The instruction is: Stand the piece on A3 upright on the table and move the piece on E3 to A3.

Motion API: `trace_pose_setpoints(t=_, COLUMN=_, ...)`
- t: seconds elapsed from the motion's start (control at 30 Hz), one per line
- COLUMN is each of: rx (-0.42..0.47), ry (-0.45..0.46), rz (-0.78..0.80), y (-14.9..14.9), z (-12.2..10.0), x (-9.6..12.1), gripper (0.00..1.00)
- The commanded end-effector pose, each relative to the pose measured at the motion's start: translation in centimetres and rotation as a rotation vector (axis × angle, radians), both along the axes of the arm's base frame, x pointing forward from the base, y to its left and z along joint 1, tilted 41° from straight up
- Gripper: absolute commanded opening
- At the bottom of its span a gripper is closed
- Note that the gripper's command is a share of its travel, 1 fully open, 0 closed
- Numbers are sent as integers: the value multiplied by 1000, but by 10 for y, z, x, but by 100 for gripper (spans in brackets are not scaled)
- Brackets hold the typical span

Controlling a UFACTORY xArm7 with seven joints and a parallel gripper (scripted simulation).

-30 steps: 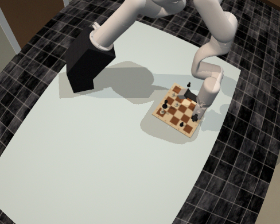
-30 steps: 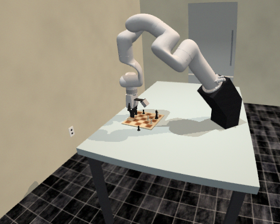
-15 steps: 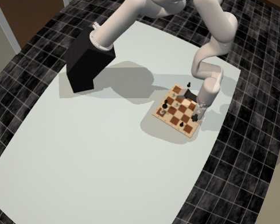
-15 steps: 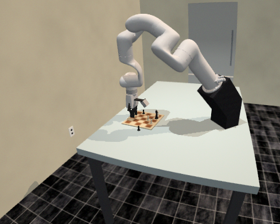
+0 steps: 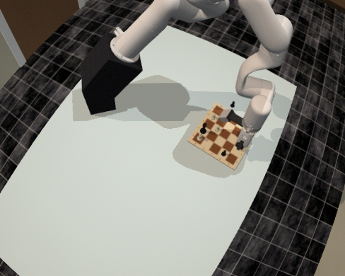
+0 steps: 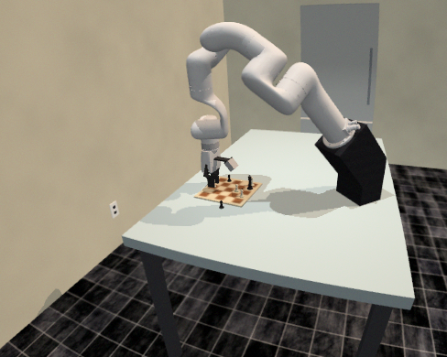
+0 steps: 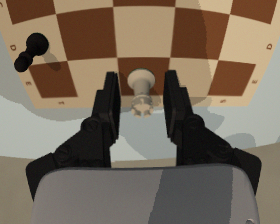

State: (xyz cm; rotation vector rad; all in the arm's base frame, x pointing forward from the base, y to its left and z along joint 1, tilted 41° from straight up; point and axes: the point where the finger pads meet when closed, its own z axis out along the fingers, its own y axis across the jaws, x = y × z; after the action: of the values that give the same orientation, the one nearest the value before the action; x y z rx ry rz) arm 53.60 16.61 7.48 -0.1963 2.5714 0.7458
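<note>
The small chessboard [image 5: 220, 135] lies on the right part of the table. My gripper [image 7: 141, 85] hangs low over the board's edge row, fingers pointing down. The fingers stand partly open on either side of a white piece [image 7: 140, 87] on an edge square, with a small gap on each side. In the top view the gripper [image 5: 240, 145] hides this piece. A black pawn [image 5: 232, 104] stands upright on the table just off the board; it also shows in the exterior view [image 6: 221, 203]. I can read only some of the square letters.
Other pieces stand on the board: a black pawn [image 7: 31, 50] near the left edge of the wrist view, a tall black piece [image 5: 204, 127], and white pieces [image 5: 218, 127] [image 5: 201, 136]. The arm's black base block [image 5: 109, 75] stands at the table's far left.
</note>
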Motion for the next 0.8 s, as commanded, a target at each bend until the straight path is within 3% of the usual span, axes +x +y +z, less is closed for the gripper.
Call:
trace_pose_setpoints(t=0.0, rx=-1, ry=-2, rz=-2, y=-1, z=1, x=1, gripper=37)
trace_pose_setpoints(t=0.17, rx=-1, ry=-2, rz=-2, y=-1, z=1, x=1, gripper=37)
trace_pose_setpoints(t=0.2, rx=-1, ry=-2, rz=-2, y=-1, z=1, x=1, gripper=0)
trace_pose_setpoints(t=0.77, rx=-1, ry=-2, rz=-2, y=-1, z=1, x=1, gripper=0)
